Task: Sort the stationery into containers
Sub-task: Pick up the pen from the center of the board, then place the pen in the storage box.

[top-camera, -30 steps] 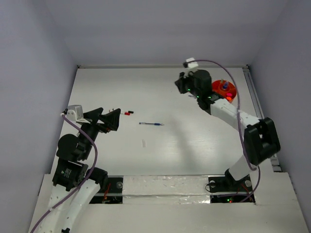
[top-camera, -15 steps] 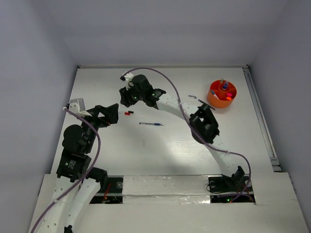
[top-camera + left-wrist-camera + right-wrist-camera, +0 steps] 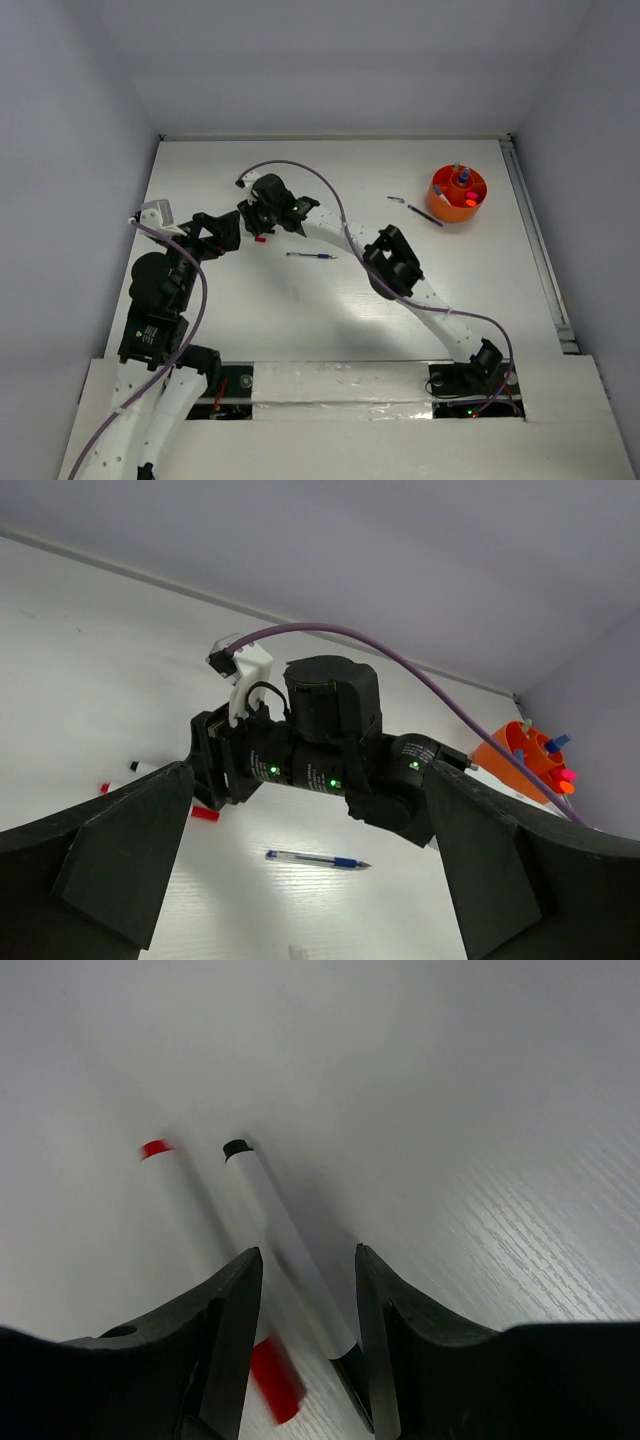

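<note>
Two white markers lie side by side at the table's left: one with black ends and a blurred one with red ends. My right gripper is open and straddles them, the black-ended marker between its fingers, nothing gripped. From above, that right gripper hangs just over the red cap. A blue pen lies to its right, also seen as the blue pen. My left gripper stands wide open and empty, high above the table. The orange cup at the back right holds several items.
A dark pen and a small blue piece lie just left of the cup. A small white scrap sits near the table's middle. The right arm stretches across the table close in front of my left fingers.
The right arm swung from the orange cup across to the left and came down over the two markers, its jaws opening on the way. The left arm shifted only slightly.
</note>
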